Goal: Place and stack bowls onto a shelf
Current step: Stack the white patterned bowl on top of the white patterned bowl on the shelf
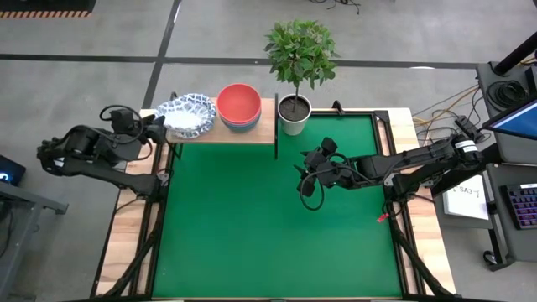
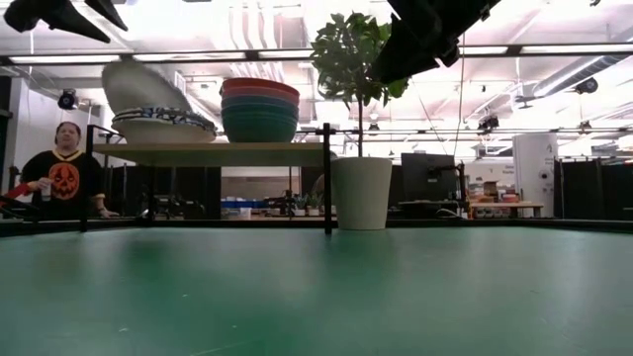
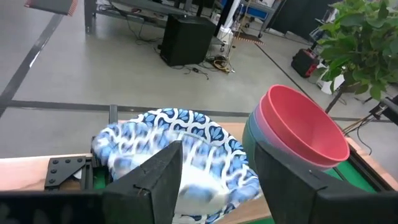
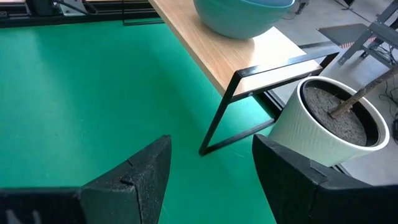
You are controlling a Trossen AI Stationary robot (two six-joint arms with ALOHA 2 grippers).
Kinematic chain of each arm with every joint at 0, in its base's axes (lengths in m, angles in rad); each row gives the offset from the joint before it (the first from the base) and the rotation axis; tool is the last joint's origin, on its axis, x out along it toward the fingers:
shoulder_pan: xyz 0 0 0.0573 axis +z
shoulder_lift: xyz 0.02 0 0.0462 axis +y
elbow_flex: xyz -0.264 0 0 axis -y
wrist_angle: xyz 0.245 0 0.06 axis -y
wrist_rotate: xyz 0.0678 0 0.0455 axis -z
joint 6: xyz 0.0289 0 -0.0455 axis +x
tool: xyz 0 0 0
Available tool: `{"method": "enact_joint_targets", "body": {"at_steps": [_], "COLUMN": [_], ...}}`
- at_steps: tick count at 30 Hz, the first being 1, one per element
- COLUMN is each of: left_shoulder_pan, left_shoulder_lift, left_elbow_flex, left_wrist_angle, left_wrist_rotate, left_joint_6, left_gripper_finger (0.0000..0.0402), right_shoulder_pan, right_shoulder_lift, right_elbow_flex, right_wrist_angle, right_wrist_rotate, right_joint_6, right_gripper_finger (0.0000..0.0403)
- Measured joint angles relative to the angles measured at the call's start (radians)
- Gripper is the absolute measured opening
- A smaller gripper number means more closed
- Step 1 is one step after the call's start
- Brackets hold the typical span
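With both bowl stacks, plain point(image 1: 239, 105) and blue-patterned point(image 1: 186, 114), on the shelf point(image 1: 252, 129), I judge stacking nearly complete; my left gripper point(image 1: 157, 127) and right gripper point(image 1: 309, 172) hang open, empty.

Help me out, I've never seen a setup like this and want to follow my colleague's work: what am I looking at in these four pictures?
These show one moment from four cameras: one overhead, one at table height, and one on each arm's wrist. Two dark robot arms work at a table covered by a green mat. At its far edge stands a wooden shelf with a stack of plain bowls, red on top, beside a stack of blue-patterned white bowls, the top one tilted. A potted plant stands next to the shelf. The left gripper is at the patterned bowls, open. The right gripper hangs over the mat, open and empty. The low view also shows a person in the room behind.
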Motion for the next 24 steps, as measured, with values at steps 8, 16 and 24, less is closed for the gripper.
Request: {"method": "enact_joint_targets", "body": {"at_steps": [8,16,24], "left_shoulder_pan": [-0.001,0.001,0.069], "left_shoulder_lift": [0.062,0.140,0.191], "left_elbow_flex": [0.000,-0.068,-0.147], "left_wrist_angle": [0.001,0.003,0.021], "left_wrist_rotate": [-0.019,0.014,-0.002], "left_joint_6": [0.004,0.018,-0.046], "left_gripper_finger": [0.0182,0.0151,0.0078], "right_shoulder_pan": [0.000,0.000,0.000], "right_shoulder_lift": [0.000,0.000,0.000], "right_elbow_flex": [-0.005,-0.032,-0.045], "right_wrist_angle": [-0.001,-0.001,0.006], "right_wrist_rotate": [0.000,0.000,0.001], "right_joint_6": [0.000,0.013,0.043], "right_gripper_finger": [0.0215,0.0215,0.0215]}}
